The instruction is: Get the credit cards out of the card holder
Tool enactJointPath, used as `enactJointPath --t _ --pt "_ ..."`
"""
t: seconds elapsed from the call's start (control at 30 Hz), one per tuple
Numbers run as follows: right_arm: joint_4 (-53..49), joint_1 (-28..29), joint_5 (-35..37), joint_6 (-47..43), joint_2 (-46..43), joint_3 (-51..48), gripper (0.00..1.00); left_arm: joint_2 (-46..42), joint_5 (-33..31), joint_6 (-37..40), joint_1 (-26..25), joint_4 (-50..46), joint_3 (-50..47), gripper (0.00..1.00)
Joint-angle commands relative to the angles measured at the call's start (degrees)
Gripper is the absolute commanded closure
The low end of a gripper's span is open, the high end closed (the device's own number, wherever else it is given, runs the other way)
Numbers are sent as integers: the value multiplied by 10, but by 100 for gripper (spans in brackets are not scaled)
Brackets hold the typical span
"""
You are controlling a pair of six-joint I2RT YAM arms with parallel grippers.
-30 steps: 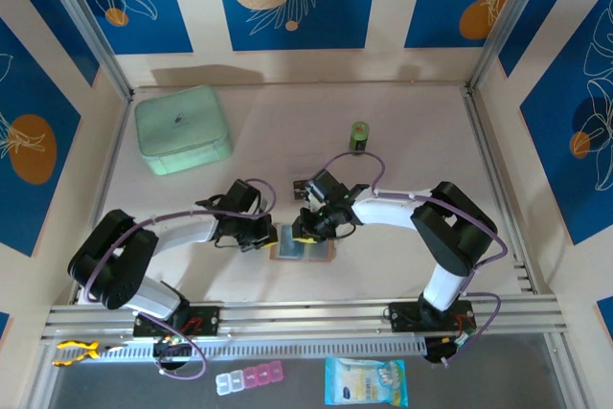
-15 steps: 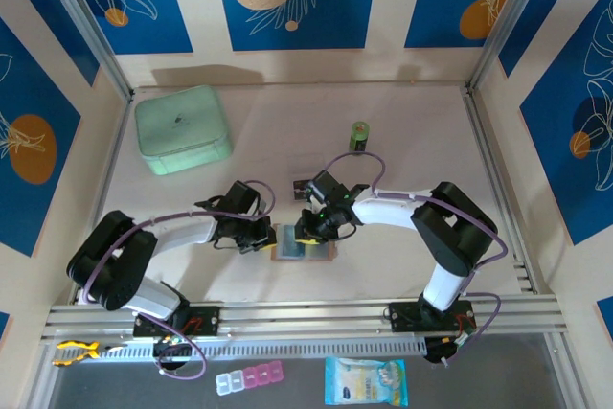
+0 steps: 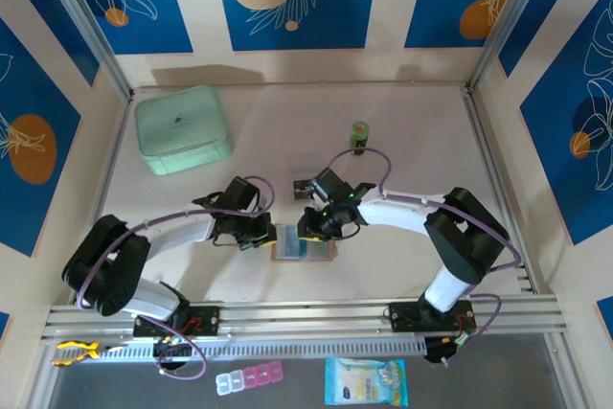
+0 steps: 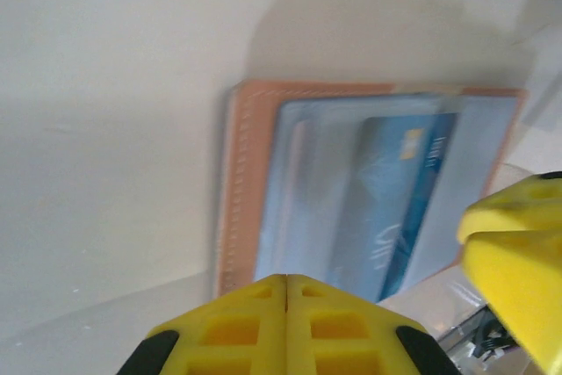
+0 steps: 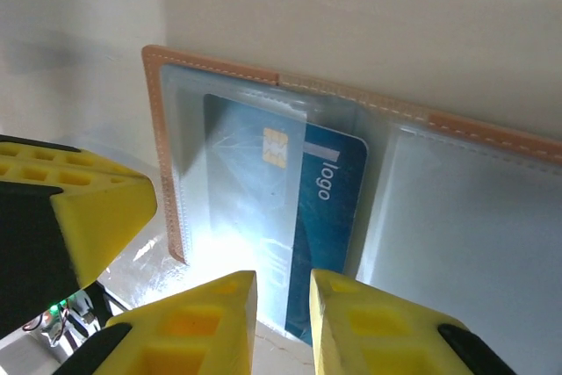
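Observation:
The card holder (image 3: 303, 250) lies open and flat on the table, tan-edged with clear grey-blue pockets (image 5: 158, 129) (image 4: 237, 191). A blue credit card (image 5: 332, 199) (image 4: 399, 191) with a chip and the word "logo" sticks partway out of the left pocket. My right gripper (image 5: 281, 309) (image 3: 308, 231) hovers over the card's near edge, its jaws a narrow gap apart, pinching nothing that I can see. Shut with nothing between its fingers, my left gripper (image 4: 287, 283) (image 3: 267, 238) rests at the holder's left edge.
A mint-green case (image 3: 182, 128) stands at the back left. A small green bottle (image 3: 359, 135) is behind the right arm. A small dark card-like piece (image 3: 301, 184) lies just behind the holder. Below the table's rail lie a pill box (image 3: 249, 378) and a packet (image 3: 366, 381).
The right arm's elbow has swung slightly to the right. Both grippers stay at the card holder, which has not visibly moved.

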Motion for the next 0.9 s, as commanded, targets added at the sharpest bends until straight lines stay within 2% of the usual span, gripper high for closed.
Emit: enactJointPath --t 0.0,0.23,0.43,0.87 --pt "-1 -4 -13 1 -21 -5 75 -9 6 12 -2 -14 31 93" --pt "38 -18 -47 19 -24 -28 74 39 19 11 -21 8 50 96" --pt "57 -26 -63 24 -14 -43 70 60 9 11 -26 14 41 97" --pt "93 -36 -80 25 30 -51 71 76 1 14 -26 10 25 97"
